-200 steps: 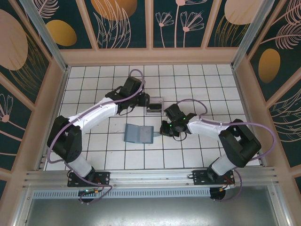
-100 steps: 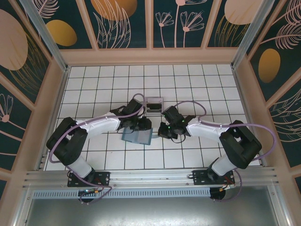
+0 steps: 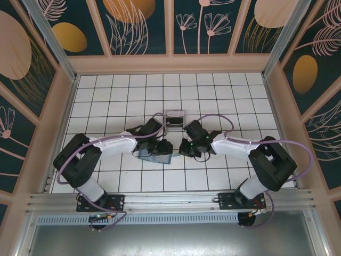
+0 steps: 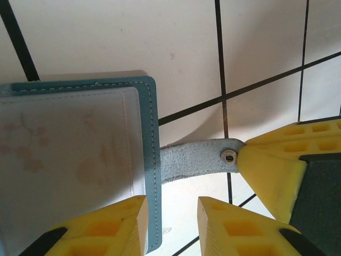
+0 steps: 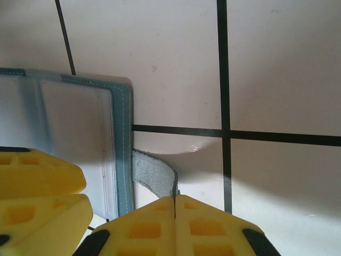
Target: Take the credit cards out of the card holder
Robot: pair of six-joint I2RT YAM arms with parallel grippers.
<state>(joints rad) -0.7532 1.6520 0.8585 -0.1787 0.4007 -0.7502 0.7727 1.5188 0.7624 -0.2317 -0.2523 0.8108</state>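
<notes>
Left gripper [image 4: 171, 210]: jaws apart by a narrow gap, with bare tile showing between them. The card holder [image 4: 151, 133] lies open and flat, inner face up. Its stitched teal edge runs straight ahead from the jaws, and one finger [image 4: 106, 229] overlaps that edge. The body spreads away to that finger's outer side. I cannot tell whether the finger presses on it. A pale credit card [image 4: 64, 154] with faint pink marks sits in the slot under a clear window.

Right gripper [image 5: 175, 205]: jaws together, clamped on the end of the strap [image 5: 153, 173]. The strap leaves the holder's edge and points toward these jaws, its long axis crosswise to the stitching and slightly curved. The snap stud [image 4: 229, 156] sits right at my right fingertips. The holder lies just beside them.
</notes>
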